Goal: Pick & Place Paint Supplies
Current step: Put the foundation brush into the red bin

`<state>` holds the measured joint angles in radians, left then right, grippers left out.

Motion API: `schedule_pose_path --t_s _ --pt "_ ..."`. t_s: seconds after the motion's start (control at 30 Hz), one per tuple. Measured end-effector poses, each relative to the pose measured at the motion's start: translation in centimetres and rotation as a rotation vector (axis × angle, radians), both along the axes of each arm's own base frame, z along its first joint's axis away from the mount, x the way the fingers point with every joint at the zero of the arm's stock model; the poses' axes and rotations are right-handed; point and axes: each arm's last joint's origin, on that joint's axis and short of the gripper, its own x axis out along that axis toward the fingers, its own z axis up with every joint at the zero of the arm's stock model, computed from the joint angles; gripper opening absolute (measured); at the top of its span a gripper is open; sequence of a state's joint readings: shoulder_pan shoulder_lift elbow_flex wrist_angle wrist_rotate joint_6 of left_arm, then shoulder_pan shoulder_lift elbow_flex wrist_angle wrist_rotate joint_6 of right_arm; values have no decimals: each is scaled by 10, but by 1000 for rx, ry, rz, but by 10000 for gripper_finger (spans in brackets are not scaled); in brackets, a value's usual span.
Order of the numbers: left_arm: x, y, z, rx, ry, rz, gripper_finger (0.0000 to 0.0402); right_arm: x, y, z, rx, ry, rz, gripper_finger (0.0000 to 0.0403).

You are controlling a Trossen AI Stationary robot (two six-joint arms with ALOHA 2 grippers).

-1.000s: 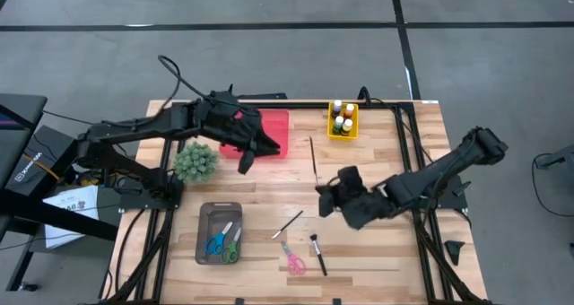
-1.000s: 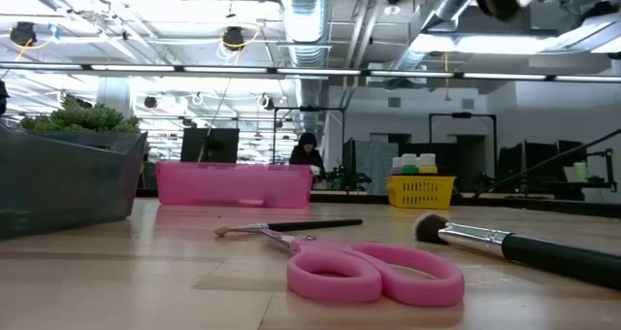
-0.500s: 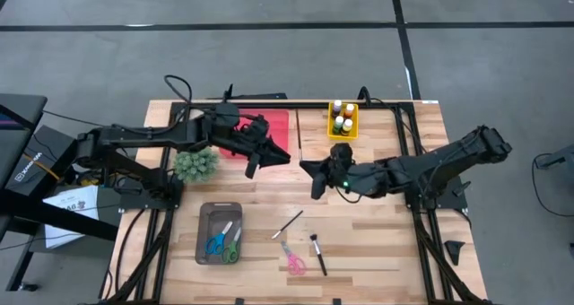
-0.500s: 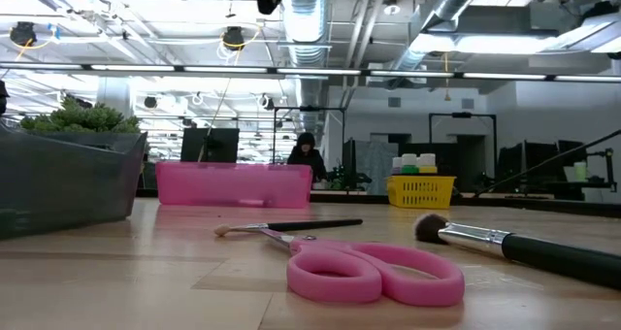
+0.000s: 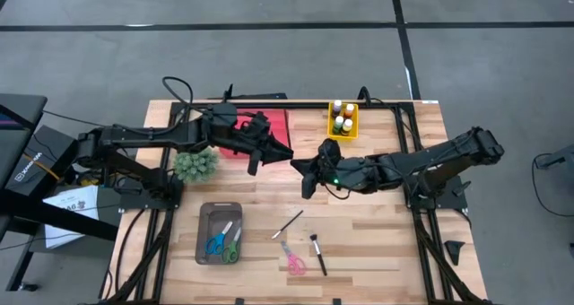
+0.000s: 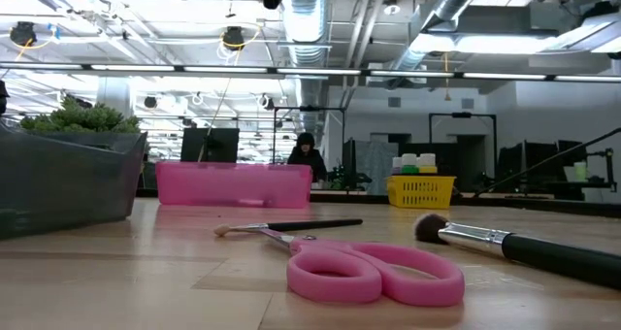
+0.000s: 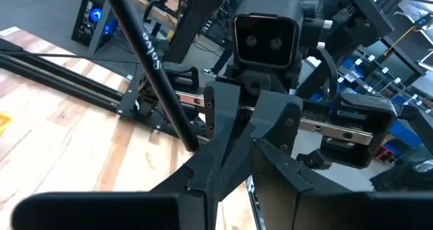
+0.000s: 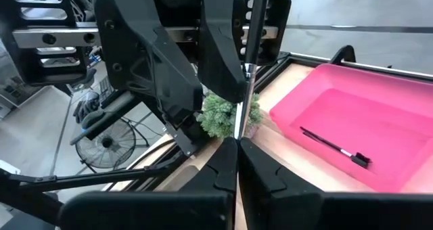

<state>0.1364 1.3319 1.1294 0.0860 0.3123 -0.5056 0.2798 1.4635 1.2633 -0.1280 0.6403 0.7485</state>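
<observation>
**Two grippers meet over the worktop with a paintbrush**

Above mid-worktop [image 5: 377, 251], the right gripper [image 5: 303, 181] is clamped on a thin dark-handled paintbrush [image 8: 247, 47]. The left gripper [image 5: 260, 158] faces it, jaws narrowly parted around the same brush. Another brush [image 8: 333, 146] lies in the pink tray [image 5: 280, 119]. Paint bottles [image 5: 341, 118] stand in the yellow basket [image 5: 353, 126]; two more brushes [image 5: 317, 254] lie near the pink scissors [image 6: 374, 272].

Pale wooden table [image 5: 377, 242], glossy pink plastic tray [image 8: 379, 122], matt grippers.
</observation>
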Motion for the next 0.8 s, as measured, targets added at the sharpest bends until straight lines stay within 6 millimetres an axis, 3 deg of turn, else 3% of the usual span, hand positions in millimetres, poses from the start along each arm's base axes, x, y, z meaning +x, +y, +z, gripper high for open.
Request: schedule_pose_path --t_s 0.43,0.8 --pt "-6 -5 2 -14 14 -152 81 -5 4 5 -13 -19 -37 0" --pt "-5 0 -1 44 36 -33 151 -7 12 5 -7 -21 0 0"
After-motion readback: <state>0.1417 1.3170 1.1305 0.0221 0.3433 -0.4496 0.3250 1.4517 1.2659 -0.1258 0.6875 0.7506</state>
